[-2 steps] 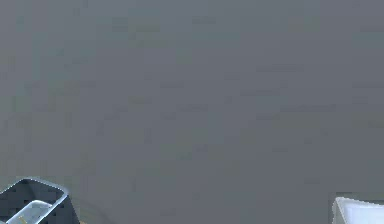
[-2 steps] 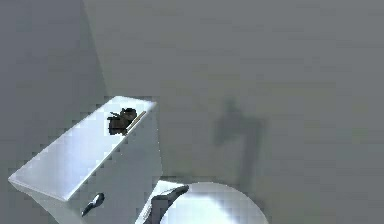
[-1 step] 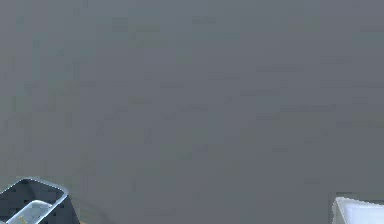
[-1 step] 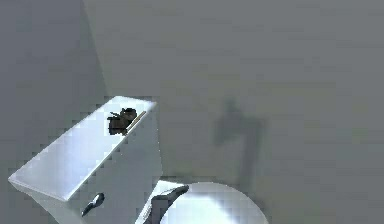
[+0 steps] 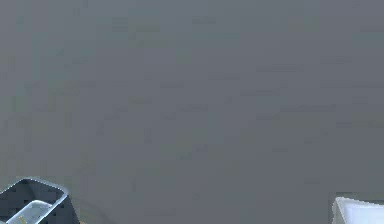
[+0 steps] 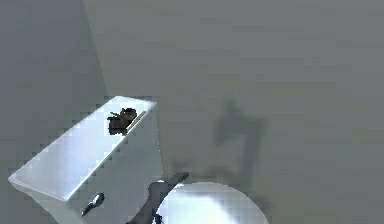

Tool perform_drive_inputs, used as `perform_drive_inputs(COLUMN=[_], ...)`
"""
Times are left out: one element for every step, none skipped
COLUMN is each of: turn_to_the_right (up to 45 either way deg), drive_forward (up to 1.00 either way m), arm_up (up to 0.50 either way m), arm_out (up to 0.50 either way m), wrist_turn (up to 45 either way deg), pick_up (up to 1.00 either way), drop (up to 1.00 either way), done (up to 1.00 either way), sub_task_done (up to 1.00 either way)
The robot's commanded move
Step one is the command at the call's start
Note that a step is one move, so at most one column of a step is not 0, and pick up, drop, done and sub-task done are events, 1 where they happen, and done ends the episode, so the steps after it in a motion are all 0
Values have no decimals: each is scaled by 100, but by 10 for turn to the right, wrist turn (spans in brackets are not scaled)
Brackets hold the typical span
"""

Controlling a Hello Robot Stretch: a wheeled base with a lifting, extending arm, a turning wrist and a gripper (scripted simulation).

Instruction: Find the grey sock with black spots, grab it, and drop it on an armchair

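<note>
Grey wall (image 5: 200, 90) was what you faced in the forward view. At that view's bottom left corner stood a dark grey bin (image 5: 58, 203) with something pale inside it. At the bottom right you had the corner of a white thing (image 5: 360, 212), with too little of it in the picture to name.

In the arm side view you looked down on a white toilet in the corner of two grey walls. Its tank (image 6: 80, 155) ran from the lower left up toward the far wall, with a small dark flush handle (image 6: 93, 203) low on its front. The round white seat lid (image 6: 215, 205) lay at the bottom edge.

On the tank's flat top, at the end nearest the far wall, lay a small dark crumpled thing (image 6: 122, 120). It was dark brown and black, and too small for you to be sure it was the sock.

The gripper (image 6: 168, 186) showed as a slim dark shape slanting up from the bottom edge, where the tank's front met the seat lid. The crumpled thing lay up and to the left of it in the picture, well apart, with the bare stretch of the tank's top corner between them.

With the white toilet right behind the fingers, you could not tell how the gripper was set, nor whether it held anything.
</note>
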Motion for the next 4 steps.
perform_drive_inputs(turn_to_the_right=[0, 0, 0, 0], drive_forward=[0, 0, 0, 0], arm_up=[42, 0, 0, 0], arm_out=[0, 0, 0, -10], wrist_turn=[0, -450, -450, 0], pick_up=[0, 0, 0, 0], drop=[0, 0, 0, 0], done=[0, 0, 0, 0], sub_task_done=[0, 0, 0, 0])
